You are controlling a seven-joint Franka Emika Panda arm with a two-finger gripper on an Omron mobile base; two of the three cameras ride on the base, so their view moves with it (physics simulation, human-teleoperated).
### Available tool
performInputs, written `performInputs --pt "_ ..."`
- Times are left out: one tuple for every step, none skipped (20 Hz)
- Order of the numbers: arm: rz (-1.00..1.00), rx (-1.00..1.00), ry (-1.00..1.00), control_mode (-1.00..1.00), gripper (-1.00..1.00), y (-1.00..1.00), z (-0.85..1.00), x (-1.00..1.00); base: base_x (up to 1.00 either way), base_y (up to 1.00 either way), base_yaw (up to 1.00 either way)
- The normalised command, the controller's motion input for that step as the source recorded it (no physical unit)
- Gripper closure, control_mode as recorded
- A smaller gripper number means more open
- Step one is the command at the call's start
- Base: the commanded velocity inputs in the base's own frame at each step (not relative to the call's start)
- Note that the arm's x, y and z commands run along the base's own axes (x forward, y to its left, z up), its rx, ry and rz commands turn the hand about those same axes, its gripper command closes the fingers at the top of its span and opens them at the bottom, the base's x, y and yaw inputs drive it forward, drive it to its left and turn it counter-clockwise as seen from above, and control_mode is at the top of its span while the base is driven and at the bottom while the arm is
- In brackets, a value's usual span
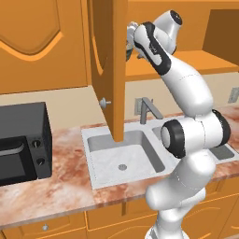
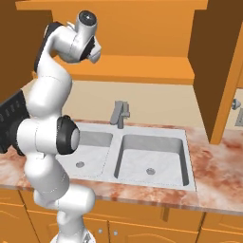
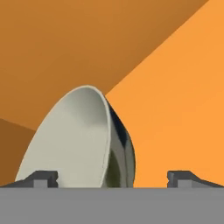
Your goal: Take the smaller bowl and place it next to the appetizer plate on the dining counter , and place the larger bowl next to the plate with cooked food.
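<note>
Three views. Left base: arm raised to 12 o'clock into open wall cabinet (image 1: 109, 65), above sink (image 1: 123, 156); microwave (image 1: 21, 142) at 9 o'clock. Right base: faucet (image 2: 118, 114) behind double basin, wrist up at 11 o'clock. Hand: gripper (image 3: 113, 178) spread wide, empty, tips straddling bowl (image 3: 76, 142) rim; which bowl, cannot tell.

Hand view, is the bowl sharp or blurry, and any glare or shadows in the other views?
Hand view: the bowl is fairly sharp, its cream inside evenly lit, with soft reflections on its dark outer wall; the open gripper frames it. Left base view: flat lighting, the sink softly shaded. Right base view: no glare, slightly soft overall.
</note>
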Motion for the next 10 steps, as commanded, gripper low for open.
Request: performInputs --pt "0.0 0.0 0.05 -1.0 -1.0 0.1 0.0 0.57 0.0 0.0 0.0" --pt "0.0 0.0 0.08 -1.0 -1.0 0.16 0.0 0.54 0.0 0.0 0.0" --pt "0.0 0.0 0.09 -1.0 -1.0 0.19 0.0 0.54 0.0 0.0 0.0" --pt "0.0 0.0 0.09 -1.0 -1.0 0.18 0.0 0.53 0.0 0.0 0.0" --pt "0.0 0.0 0.08 -1.0 -1.0 0.2 0.0 0.56 0.0 0.0 0.0" --pt "0.0 0.0 0.07 -1.0 -1.0 0.21 0.0 0.54 0.0 0.0 0.0" --pt "0.0 0.0 0.09 -1.0 1.0 0.26 -0.06 0.42 0.0 0.0 0.0" --pt "0.0 0.0 0.11 -1.0 1.0 0.27 -0.13 0.28 0.0 0.0 0.0" --pt "0.0 0.0 0.07 -1.0 1.0 0.11 -0.03 0.1 0.0 0.0 0.0" --pt "0.0 0.0 0.02 -1.0 1.0 0.0 0.0 0.01 0.0 0.0 0.0"
